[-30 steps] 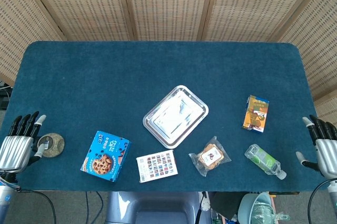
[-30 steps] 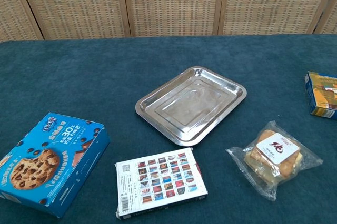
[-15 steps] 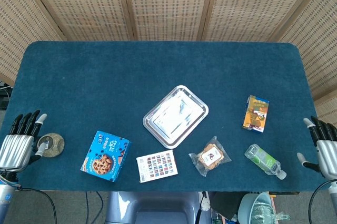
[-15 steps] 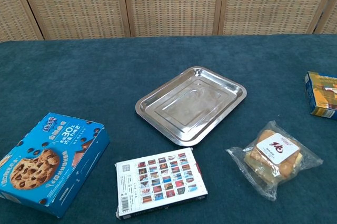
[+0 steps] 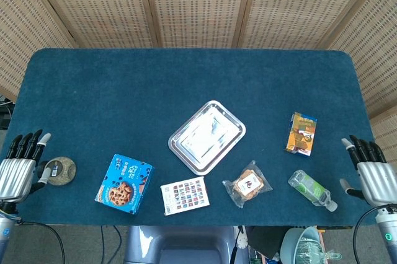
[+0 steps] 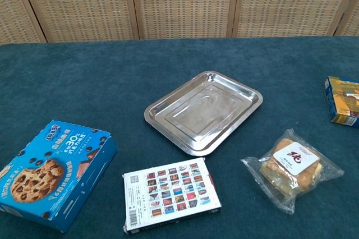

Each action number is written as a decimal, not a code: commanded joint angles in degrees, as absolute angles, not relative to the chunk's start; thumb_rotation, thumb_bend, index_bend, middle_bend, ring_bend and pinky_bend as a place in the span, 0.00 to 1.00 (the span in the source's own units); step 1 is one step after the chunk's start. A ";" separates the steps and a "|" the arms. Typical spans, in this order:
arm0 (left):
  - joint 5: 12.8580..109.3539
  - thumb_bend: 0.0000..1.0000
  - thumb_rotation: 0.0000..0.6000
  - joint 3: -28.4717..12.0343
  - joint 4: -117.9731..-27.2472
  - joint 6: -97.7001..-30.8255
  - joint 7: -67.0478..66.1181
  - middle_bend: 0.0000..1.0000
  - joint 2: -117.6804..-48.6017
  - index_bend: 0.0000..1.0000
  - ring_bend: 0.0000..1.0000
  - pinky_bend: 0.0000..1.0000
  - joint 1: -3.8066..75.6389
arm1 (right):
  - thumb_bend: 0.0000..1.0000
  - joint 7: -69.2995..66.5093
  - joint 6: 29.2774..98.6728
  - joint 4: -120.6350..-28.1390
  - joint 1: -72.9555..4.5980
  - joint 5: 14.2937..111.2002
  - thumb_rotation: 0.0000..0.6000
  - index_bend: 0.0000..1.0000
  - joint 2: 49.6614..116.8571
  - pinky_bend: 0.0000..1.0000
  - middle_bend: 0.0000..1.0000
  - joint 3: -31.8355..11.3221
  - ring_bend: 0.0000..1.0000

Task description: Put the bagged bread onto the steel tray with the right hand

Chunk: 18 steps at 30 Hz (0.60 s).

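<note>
The bagged bread [image 5: 248, 184] [image 6: 291, 169] lies in clear wrap on the blue cloth, front right of the steel tray [image 5: 206, 136] [image 6: 203, 110], which holds nothing. My right hand [image 5: 372, 176] hovers at the table's right edge, fingers spread and holding nothing, well right of the bread. At the left edge my left hand [image 5: 17, 168] is likewise spread with nothing in it. Neither hand shows in the chest view.
A small plastic bottle [image 5: 312, 189] lies between the bread and my right hand. An orange-and-blue box [image 5: 301, 132] stands behind it. A cookie box [image 5: 124, 183], a patterned card box [image 5: 185, 195] and a round tin [image 5: 59, 170] sit front left.
My right hand has shifted inward, to the left and slightly down. My left hand has drifted a little left, away from the round tin. The objects have not moved.
</note>
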State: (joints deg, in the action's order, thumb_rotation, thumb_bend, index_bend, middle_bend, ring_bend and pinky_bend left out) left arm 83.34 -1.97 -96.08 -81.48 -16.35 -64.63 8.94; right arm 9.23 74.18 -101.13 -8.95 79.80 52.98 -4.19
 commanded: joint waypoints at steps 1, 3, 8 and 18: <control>83.01 0.42 1.00 -1.99 -95.95 -81.22 -16.94 0.00 -64.90 0.00 0.00 0.00 9.01 | 0.31 9.02 72.15 -102.12 -10.11 81.09 1.00 0.00 51.29 0.00 0.00 -3.64 0.00; 82.61 0.42 1.00 -2.07 -95.74 -80.97 -17.52 0.00 -65.19 0.00 0.00 0.00 9.11 | 0.31 9.09 70.74 -102.32 -10.92 82.24 1.00 0.00 50.41 0.00 0.00 -3.23 0.00; 81.33 0.42 1.00 -2.36 -95.27 -80.08 -19.66 0.00 -66.22 0.00 0.00 0.00 9.54 | 0.31 10.25 65.36 -103.52 -13.89 84.88 1.00 0.00 47.99 0.00 0.00 -1.98 0.00; 79.99 0.42 1.00 -3.00 -94.55 -80.31 -24.48 0.00 -68.29 0.00 0.00 0.00 9.95 | 0.31 5.15 56.59 -105.69 -19.24 93.30 1.00 0.00 45.65 0.00 0.00 1.25 0.00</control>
